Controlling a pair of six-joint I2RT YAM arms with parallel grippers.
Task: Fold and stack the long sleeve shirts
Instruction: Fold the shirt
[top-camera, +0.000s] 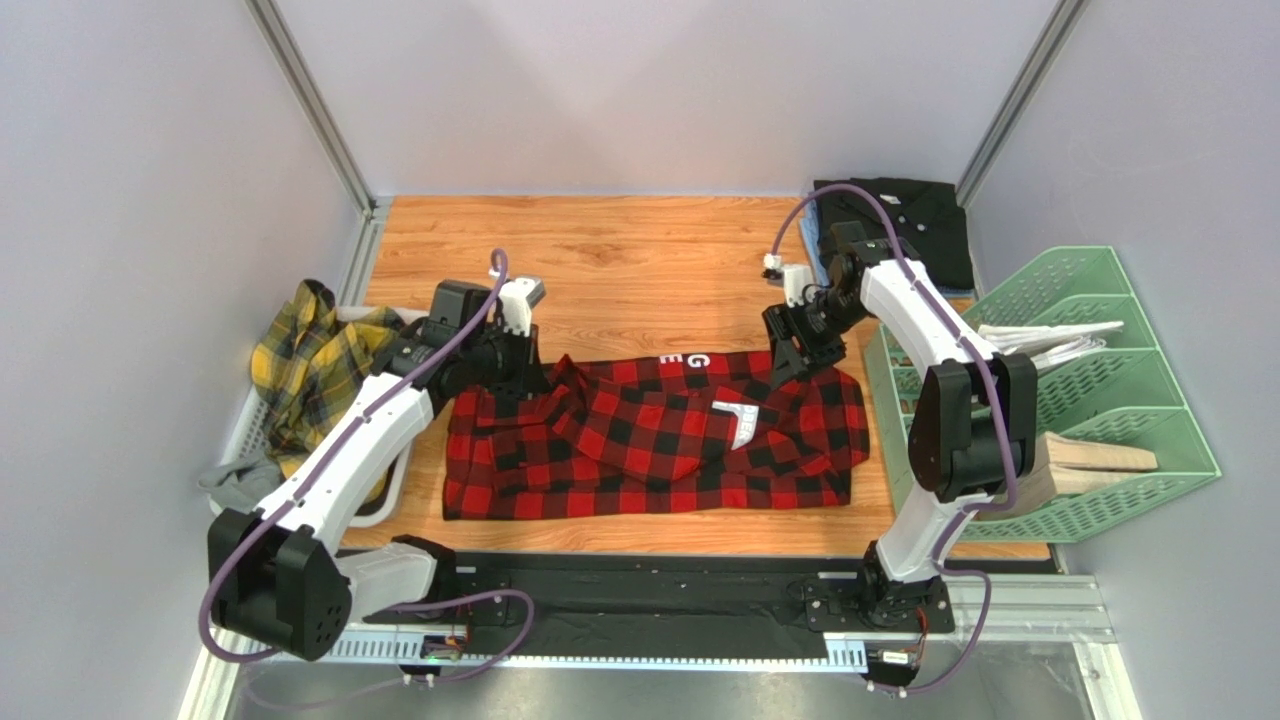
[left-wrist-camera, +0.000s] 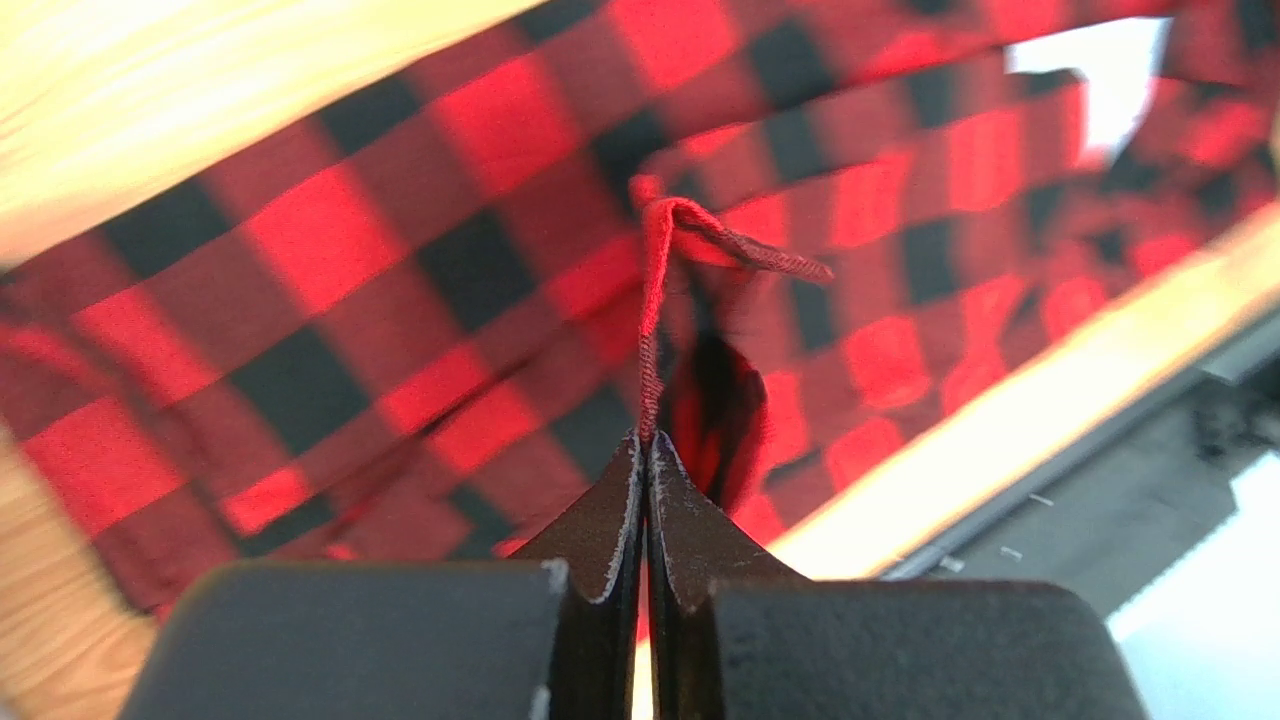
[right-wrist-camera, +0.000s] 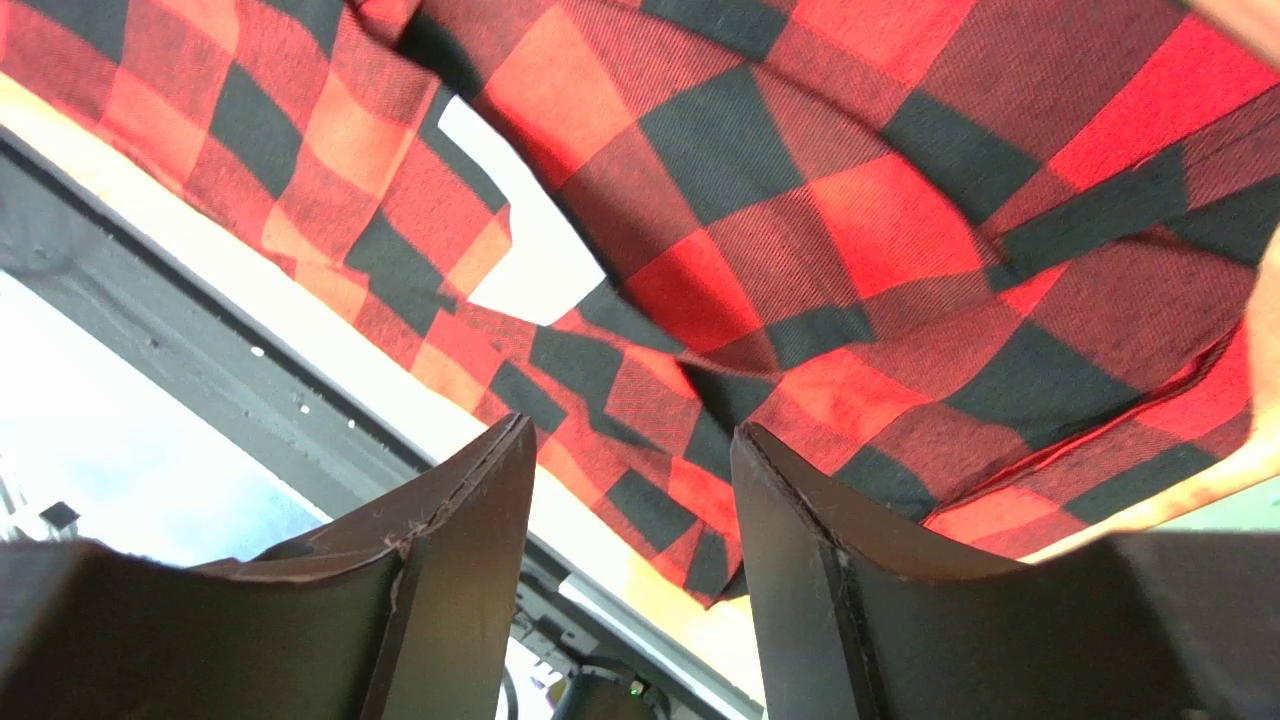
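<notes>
Top external: the right gripper's fingers show, parted, but the left gripper's jaw state cannot be read here. The red-and-black check shirt (top-camera: 661, 435) lies spread across the near middle of the wooden table (top-camera: 631, 270). Only two of its white letters (top-camera: 694, 360) show at the far edge. The left gripper (top-camera: 504, 368) is at the shirt's far-left corner and the right gripper (top-camera: 792, 353) at its far-right part. The yellow-and-dark plaid shirt (top-camera: 308, 360) is heaped in a white basket (top-camera: 376, 488) at the left. The black shirt (top-camera: 902, 218) lies in the far-right corner, partly crossed by the right arm's cable. A green rack (top-camera: 1112, 375) stands to the right.

Left wrist: jaws pressed together, pinching a thin raised fold of red cloth edge. The shirt behind is blurred.

Right wrist: jaws wide apart, with nothing between the fingers (right-wrist-camera: 481, 510). The check cloth lies beyond them, with a white label (right-wrist-camera: 519, 225) on it. Contact with the cloth cannot be made out.
</notes>
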